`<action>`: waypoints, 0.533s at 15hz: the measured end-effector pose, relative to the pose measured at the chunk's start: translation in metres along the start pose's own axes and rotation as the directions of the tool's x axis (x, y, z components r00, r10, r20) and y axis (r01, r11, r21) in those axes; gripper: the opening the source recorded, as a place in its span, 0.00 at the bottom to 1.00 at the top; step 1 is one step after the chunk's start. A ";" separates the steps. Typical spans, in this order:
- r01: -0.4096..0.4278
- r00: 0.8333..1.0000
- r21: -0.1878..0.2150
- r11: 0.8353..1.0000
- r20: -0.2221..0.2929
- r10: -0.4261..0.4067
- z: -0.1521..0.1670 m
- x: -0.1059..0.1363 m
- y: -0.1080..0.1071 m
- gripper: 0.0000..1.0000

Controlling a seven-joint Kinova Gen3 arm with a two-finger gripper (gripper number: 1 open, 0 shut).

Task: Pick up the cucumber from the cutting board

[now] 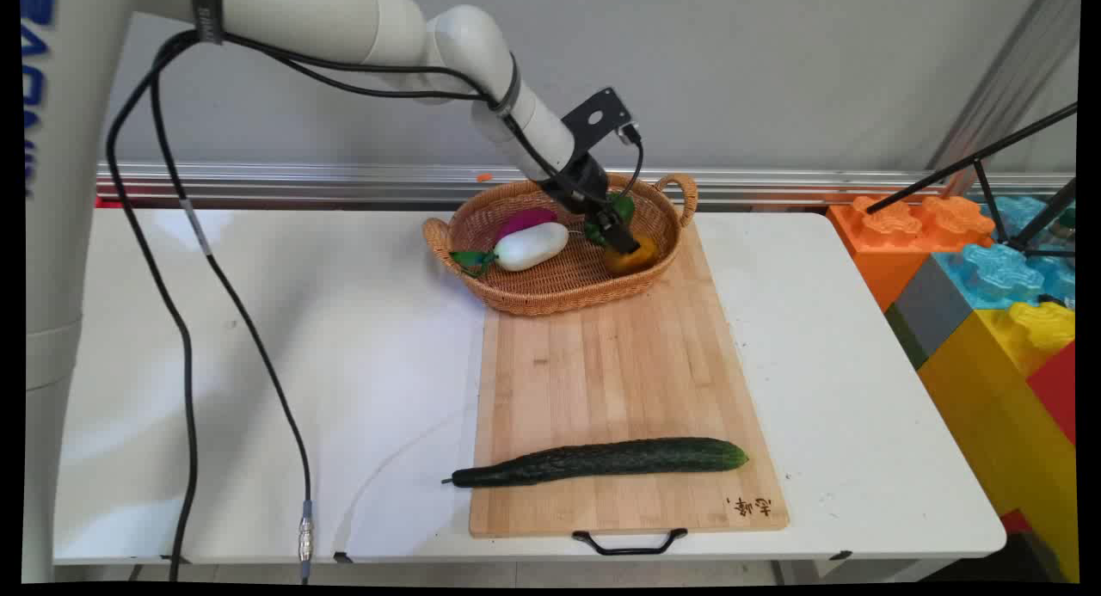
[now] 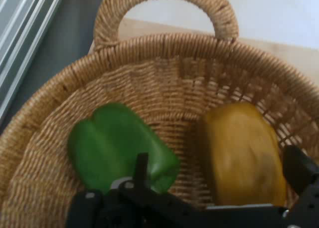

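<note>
My gripper (image 1: 621,242) reaches down into a wicker basket (image 1: 550,297) at the far end of a wooden cutting board (image 1: 619,364). It is open, and its fingers stand on either side of a yellow pepper (image 2: 241,153), with a gap showing on the pepper's left side. A green pepper (image 2: 117,143) lies just beside the left finger (image 2: 142,165). In the main view the yellow pepper (image 1: 632,256) sits under the gripper and the green pepper (image 1: 619,207) behind it. A white radish (image 1: 532,246) and a purple vegetable (image 1: 525,222) lie in the basket's left half.
A long dark cucumber (image 1: 602,460) lies across the board's near end. Big coloured toy blocks (image 1: 989,304) stand off the table's right edge, with a black tripod leg (image 1: 989,156) above them. Black cables (image 1: 185,338) hang at the left.
</note>
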 end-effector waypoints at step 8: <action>0.049 0.999 -0.115 0.992 -0.012 -0.051 -0.042 0.024 0.012 1.00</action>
